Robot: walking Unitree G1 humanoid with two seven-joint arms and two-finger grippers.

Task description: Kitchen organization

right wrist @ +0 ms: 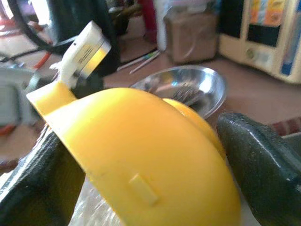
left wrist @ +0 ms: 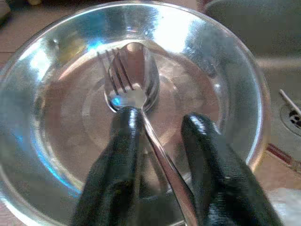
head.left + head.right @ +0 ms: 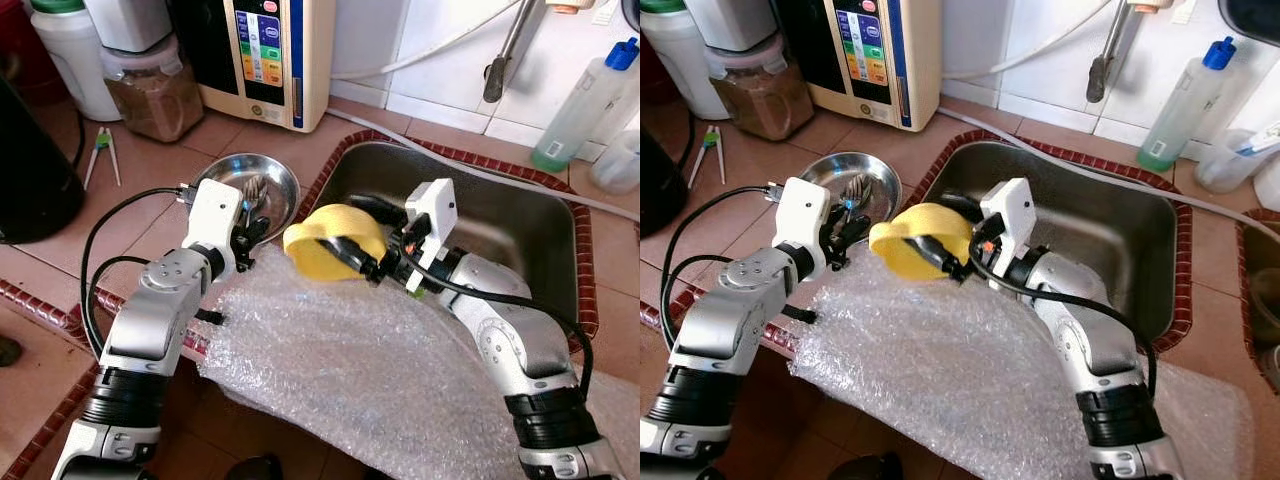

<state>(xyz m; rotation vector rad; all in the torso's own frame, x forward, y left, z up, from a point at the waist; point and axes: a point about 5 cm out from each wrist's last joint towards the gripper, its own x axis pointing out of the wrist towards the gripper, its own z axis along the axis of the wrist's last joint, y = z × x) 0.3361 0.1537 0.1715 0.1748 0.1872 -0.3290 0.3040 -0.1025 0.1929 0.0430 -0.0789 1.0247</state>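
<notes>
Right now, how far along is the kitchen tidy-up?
Done: a fork and spoon lie in the steel dish. In hand: the right gripper holds a yellow bowl; the left gripper's fingers straddle the fork's handle. Left: the bubble wrap on the counter.

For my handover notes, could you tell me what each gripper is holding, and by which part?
The right gripper clamps the yellow bowl by its rim. The left gripper straddles the fork handle in the steel dish, not closed.
</notes>
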